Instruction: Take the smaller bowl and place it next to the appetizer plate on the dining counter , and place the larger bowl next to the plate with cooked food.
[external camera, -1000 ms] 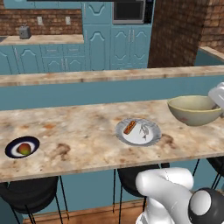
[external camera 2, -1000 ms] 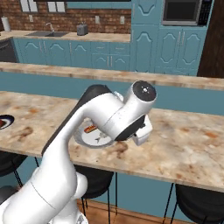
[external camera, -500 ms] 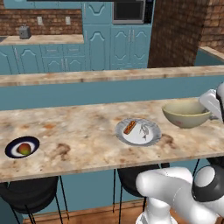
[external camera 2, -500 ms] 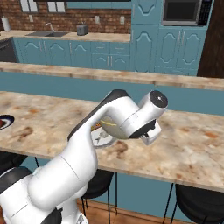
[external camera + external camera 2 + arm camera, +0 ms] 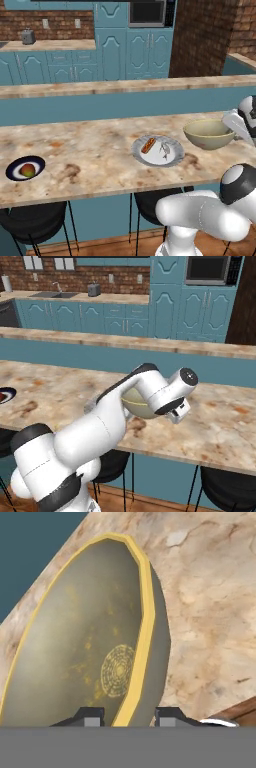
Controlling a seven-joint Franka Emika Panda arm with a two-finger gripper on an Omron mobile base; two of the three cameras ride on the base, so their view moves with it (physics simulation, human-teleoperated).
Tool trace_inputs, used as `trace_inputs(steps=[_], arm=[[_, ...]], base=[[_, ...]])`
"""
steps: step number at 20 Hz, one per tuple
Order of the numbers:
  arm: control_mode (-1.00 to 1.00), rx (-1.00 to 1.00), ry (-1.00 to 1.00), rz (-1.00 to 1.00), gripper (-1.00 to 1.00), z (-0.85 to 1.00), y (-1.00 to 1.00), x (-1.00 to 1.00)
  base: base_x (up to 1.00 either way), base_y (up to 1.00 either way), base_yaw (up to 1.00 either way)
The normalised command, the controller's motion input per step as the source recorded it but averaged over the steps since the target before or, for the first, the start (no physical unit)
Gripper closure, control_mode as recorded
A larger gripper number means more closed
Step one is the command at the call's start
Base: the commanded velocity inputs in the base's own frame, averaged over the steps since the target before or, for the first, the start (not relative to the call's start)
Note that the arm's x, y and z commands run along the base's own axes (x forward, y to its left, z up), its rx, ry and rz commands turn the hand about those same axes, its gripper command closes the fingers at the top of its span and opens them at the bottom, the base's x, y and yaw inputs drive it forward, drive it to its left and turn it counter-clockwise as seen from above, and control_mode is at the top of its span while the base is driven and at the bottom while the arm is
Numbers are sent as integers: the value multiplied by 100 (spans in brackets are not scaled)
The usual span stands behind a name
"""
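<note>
My gripper (image 5: pixel 129 716) is shut on the yellow rim of the larger bowl (image 5: pixel 90 657), one fingertip inside and one outside. The wide tan bowl (image 5: pixel 207 134) hangs low over the dining counter (image 5: pixel 90 145), just right of the plate with cooked food (image 5: pixel 159 151), a pale plate bearing a brownish piece. The gripper (image 5: pixel 235 127) grips the bowl's right edge. In the right base view my arm hides most of the bowl (image 5: pixel 134 404), with the gripper (image 5: pixel 175 412) at its right. The dark appetizer plate (image 5: pixel 25 168) lies far left on the counter. The smaller bowl is out of view.
A raised ledge (image 5: pixel 125 87) runs along the counter's far side. Black stools (image 5: pixel 32 222) stand under the near edge. Bare stone top (image 5: pixel 225 421) stretches right of the bowl. Blue cabinets (image 5: pixel 115 50) and a brick wall stand beyond.
The arm has carried the larger bowl left and lower, closer to the pale plate. The grip on the rim is unchanged.
</note>
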Motion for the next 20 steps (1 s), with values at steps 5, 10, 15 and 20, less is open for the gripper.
trace_inputs(steps=[5, 10, 15, 20], arm=[[-100, 1, 0, 5, 100, -39, -23, 52], [-100, 0, 0, 6, 100, -41, -22, 44], [-100, 0, 0, 6, 100, -44, -18, 40], [-100, 0, 0, 5, 100, -45, -2, 39]], base=[[0, 0, 0], [0, 0, 0], [0, 0, 0], [0, 0, 0]])
